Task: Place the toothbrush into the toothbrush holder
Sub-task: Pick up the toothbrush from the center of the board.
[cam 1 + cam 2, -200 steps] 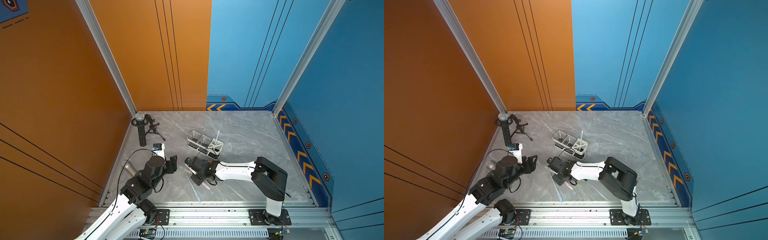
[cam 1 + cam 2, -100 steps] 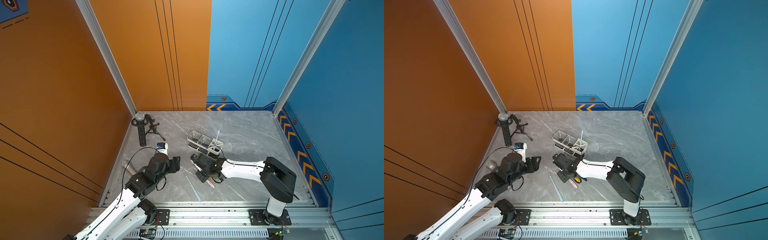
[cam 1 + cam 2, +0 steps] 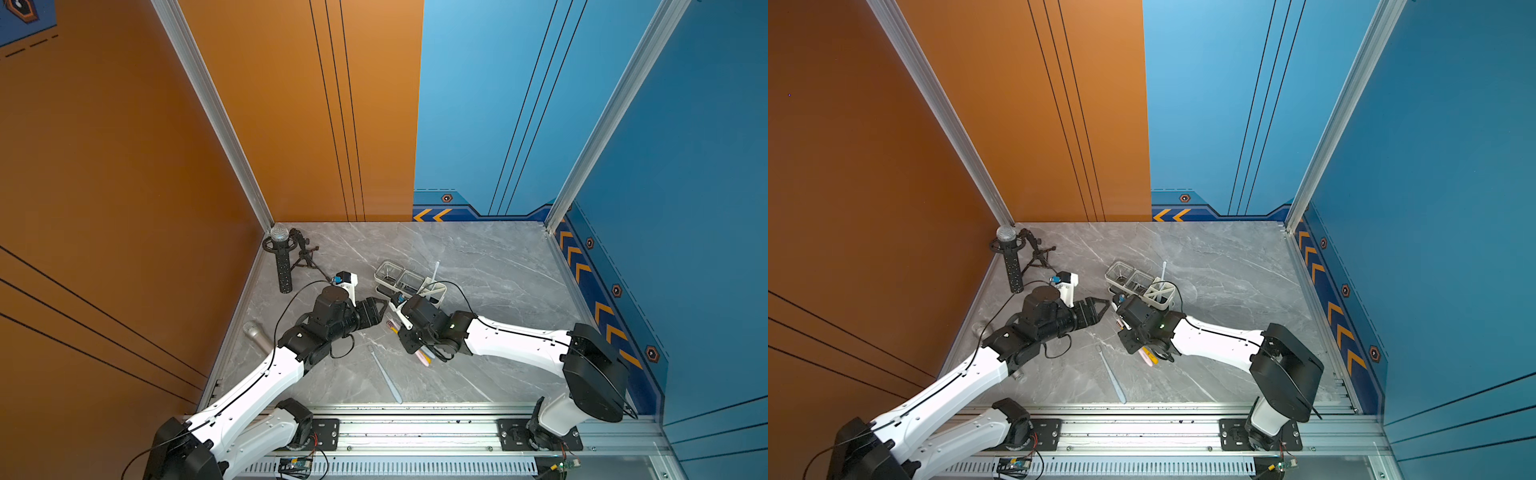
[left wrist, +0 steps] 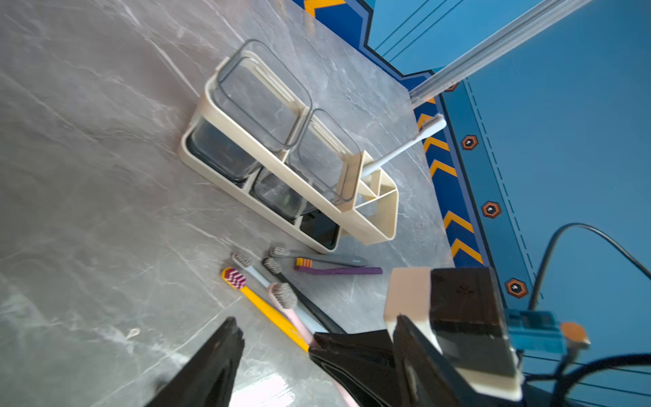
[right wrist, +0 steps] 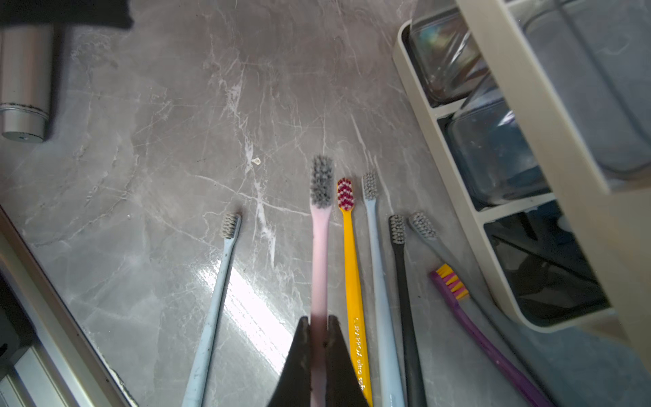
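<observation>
Since a second ago your left arm has stretched forward, bringing the left gripper (image 3: 383, 306) close to the right arm's wrist. Your right arm has drawn nearer the holder, its elbow swung outward.

The pink toothbrush (image 5: 320, 253) is pinched by its handle in your right gripper (image 5: 318, 321), whose two black fingers are clenched tight on either side of it. Its bristle head points away from the fingers and looks larger and softer than its neighbours, so it seems to sit a little above the table. It is not in the toothbrush holder (image 5: 493, 215); it is held above the row of brushes just in front of the holder's long side.

That holder stands on the grey marble table (image 3: 478, 266). It carries two clear cups and, at one end, a divided compartment where a white toothbrush (image 3: 435, 270) leans upright.

Beside the pink one lie a yellow toothbrush (image 5: 352, 275), a pale blue toothbrush (image 5: 378, 282), a black toothbrush (image 5: 405, 299), a purple toothbrush and, nearest the holder, a grey toothbrush. A second pale blue toothbrush (image 3: 384, 374) lies apart from the row, toward the front rail.

Your left gripper has its jaws spread wide and holds nothing. It hovers near the bristle ends of the row, touching none of them.

Farther out, a silver cylinder (image 3: 257, 336) lies by the table's left edge. A black microphone stand (image 3: 284, 266) occupies the far left corner.
</observation>
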You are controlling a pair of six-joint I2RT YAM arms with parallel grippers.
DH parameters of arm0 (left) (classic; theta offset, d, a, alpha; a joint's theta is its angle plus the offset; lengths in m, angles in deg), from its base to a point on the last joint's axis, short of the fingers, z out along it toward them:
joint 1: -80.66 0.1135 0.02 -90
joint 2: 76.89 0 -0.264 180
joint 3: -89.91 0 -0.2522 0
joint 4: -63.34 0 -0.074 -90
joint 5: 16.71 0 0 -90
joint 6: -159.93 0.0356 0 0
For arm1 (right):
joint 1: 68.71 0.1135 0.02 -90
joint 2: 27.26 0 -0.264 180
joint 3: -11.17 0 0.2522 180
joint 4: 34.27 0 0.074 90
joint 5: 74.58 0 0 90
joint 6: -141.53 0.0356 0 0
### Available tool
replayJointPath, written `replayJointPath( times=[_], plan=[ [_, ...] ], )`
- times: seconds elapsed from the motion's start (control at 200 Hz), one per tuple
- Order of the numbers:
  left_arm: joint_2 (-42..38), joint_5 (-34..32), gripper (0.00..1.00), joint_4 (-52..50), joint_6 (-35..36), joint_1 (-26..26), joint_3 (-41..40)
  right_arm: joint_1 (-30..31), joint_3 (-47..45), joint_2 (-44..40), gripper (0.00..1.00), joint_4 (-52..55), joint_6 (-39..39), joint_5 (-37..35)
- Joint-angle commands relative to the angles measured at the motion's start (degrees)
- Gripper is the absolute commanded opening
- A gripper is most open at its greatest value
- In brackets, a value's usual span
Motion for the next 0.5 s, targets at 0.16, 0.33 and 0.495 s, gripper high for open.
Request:
replayJointPath(
  times=[0.16, 0.33, 0.495],
  plan=[
    [3.9, 6.5, 0.7, 7.2, -4.4, 0.4, 0.7, -0.9, -4.1, -3.5, 0.0, -6.1, 2.9, 1.7],
    [4.2, 5.7, 0.66, 7.2, -4.5, 0.6, 0.7, -1.6, -5.9, -6.5, 0.0, -9.8, 4.6, 3.3],
    [5.2, 5.9, 0.66, 8.7, -5.3, 0.5, 0.9, -1.9, -6.5, -8.9, 0.0, -10.7, 4.9, 3.4]
  ],
)
